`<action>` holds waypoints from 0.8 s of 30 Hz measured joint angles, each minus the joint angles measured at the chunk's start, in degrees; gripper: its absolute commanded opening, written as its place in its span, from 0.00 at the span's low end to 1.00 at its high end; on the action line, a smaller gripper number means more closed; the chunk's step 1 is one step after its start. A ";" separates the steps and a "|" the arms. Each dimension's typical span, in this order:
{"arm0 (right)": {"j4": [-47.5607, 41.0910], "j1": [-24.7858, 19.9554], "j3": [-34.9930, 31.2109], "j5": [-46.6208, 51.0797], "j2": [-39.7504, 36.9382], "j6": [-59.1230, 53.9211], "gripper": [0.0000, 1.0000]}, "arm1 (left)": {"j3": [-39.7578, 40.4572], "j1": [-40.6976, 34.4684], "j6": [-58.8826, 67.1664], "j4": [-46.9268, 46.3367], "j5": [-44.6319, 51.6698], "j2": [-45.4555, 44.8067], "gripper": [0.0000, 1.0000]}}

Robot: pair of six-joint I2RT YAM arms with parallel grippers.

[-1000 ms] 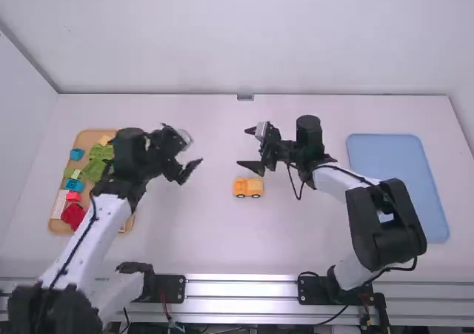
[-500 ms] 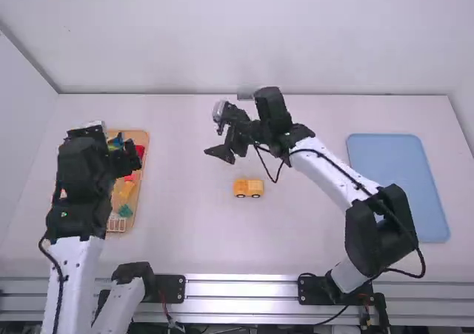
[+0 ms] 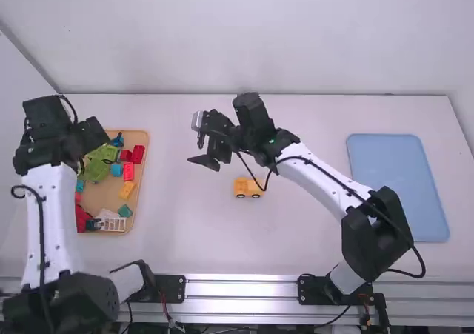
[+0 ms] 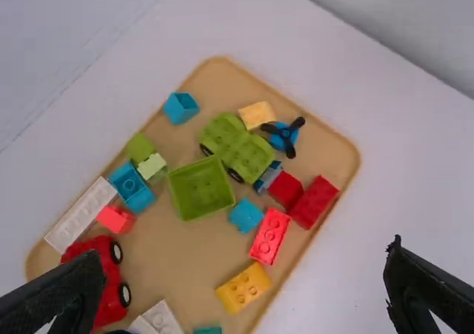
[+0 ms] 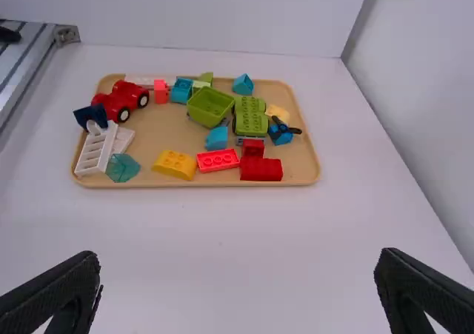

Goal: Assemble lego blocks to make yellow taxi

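High view, left gripper (image 3: pixel 92 134): over the bench's left side, near the tan tray (image 3: pixel 138 223); the left wrist view has its jaws wide apart and empty.
Right gripper (image 3: pixel 197 147): above the middle of the bench (image 3: pixel 311 230); jaws spread wide, holding nothing.
Yellow car (image 3: pixel 248 187): upright on dark wheels on the bench, nearer the arm bases than the right jaws.
Yellow block (image 4: pixel 244 288): in the tray, just beside a bright red brick (image 4: pixel 270 236).
Rest of tray: green vehicle (image 4: pixel 237 149), green open box (image 4: pixel 201 189), red car (image 5: pixel 122 99), blue propeller piece (image 5: pixel 281 132), white ladder-like piece (image 5: pixel 96 150) and other blocks.
Blue mat (image 3: pixel 400 193): flat on the bench's right side, well apart from the yellow car.
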 measured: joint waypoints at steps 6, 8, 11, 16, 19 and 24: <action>-0.02 -0.61 0.00 1.84 0.00 -0.94 0.99 | 13.84 0.98 0.20 -6.05 2.34 14.51 0.99; -0.02 -1.01 0.00 2.14 0.00 -0.98 0.99 | 21.97 0.96 0.20 -9.38 2.78 22.01 0.99; -0.04 -1.18 0.00 2.38 0.00 -1.18 0.99 | 32.13 0.98 0.35 -14.32 3.04 30.51 0.99; -0.28 -1.36 0.00 2.60 0.00 -1.14 0.99 | 48.06 0.98 2.45 -21.49 3.13 43.06 0.99; -0.70 -1.64 0.00 2.60 0.00 -1.09 0.99 | 60.19 0.98 4.74 -26.12 3.10 52.76 0.99; -0.70 -1.73 0.00 2.75 0.00 -1.07 0.99 | 69.85 0.98 7.06 -28.92 2.62 62.14 0.99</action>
